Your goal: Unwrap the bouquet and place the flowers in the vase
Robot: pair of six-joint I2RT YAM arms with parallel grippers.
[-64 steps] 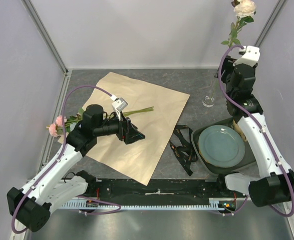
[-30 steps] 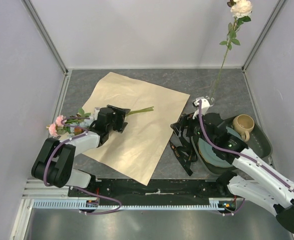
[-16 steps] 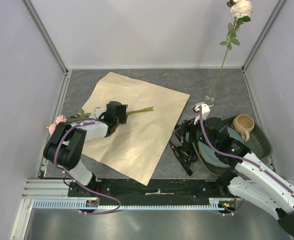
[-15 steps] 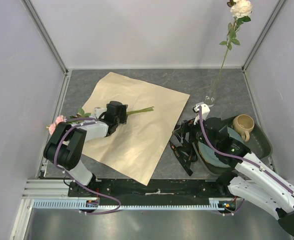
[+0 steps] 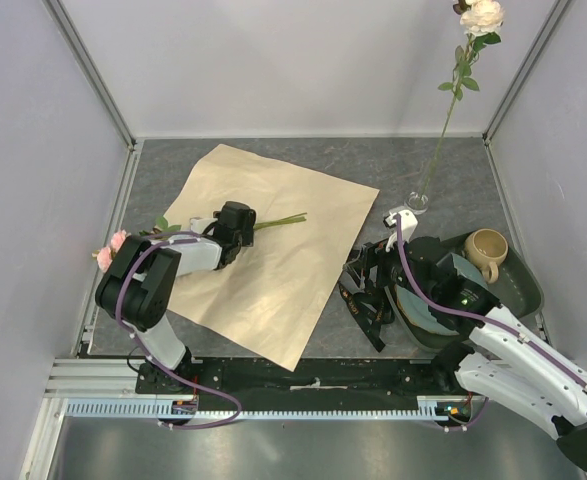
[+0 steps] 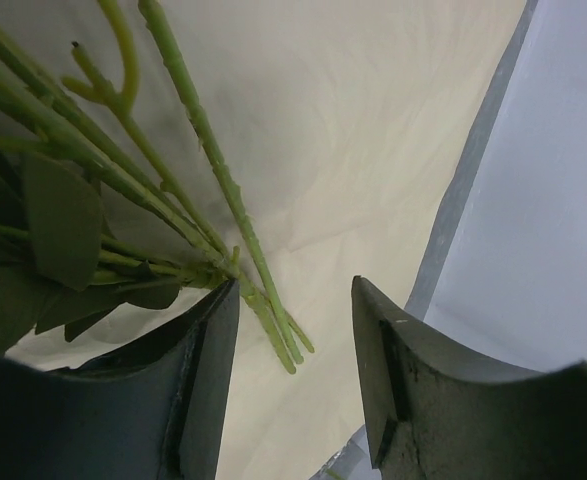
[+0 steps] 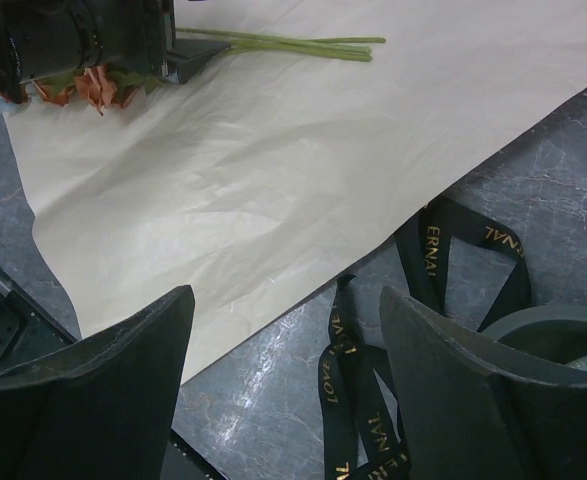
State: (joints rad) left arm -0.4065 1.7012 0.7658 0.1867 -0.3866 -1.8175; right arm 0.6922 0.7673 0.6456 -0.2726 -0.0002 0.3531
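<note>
Stem tips of the flowers [image 6: 221, 180] — between the left gripper's [image 6: 295, 300] parted jaws, ungripped.

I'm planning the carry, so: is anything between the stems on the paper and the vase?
Between the stems and the vase lie only flat paper and bare tabletop. The right gripper hovers near the vase, though, and may crowd the approach.
</note>
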